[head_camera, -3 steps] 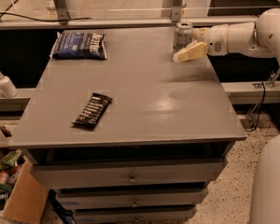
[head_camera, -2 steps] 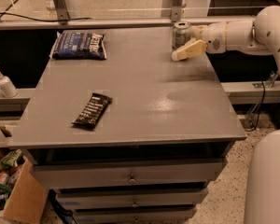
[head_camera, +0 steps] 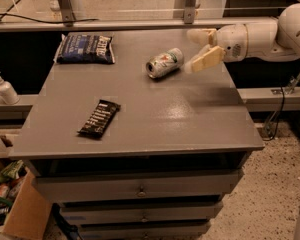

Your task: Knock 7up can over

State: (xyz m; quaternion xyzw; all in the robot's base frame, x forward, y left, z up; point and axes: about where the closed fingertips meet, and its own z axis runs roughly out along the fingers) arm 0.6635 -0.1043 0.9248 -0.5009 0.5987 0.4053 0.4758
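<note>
Lying on its side on the grey table (head_camera: 155, 119), toward the back right, is the 7up can (head_camera: 164, 62). Its silver top end faces front-left and its body angles back to the right. Green and white logo with a red spot shows on the upper side.

Camera view, rest of it: the gripper (head_camera: 191, 50) hovers just right of the can, low over the table's back-right corner. It is reached in from the right on the white arm (head_camera: 260, 36). Jaws are spread apart, one tan finger above and behind, the other lower and in front, nothing held between them. The lower finger's tip is just beside the can's far end; cannot tell if they touch.

A flat dark blue snack bag (head_camera: 85, 48) lies at the back left of the table, well apart from the can. A black candy bar wrapper (head_camera: 99, 118) lies front left, tilted diagonally. Drawers (head_camera: 140, 189) sit under the tabletop. A white pump bottle (head_camera: 4, 88) stands on a ledge left of the table. A cardboard box (head_camera: 20, 214) is on the floor, bottom left.
</note>
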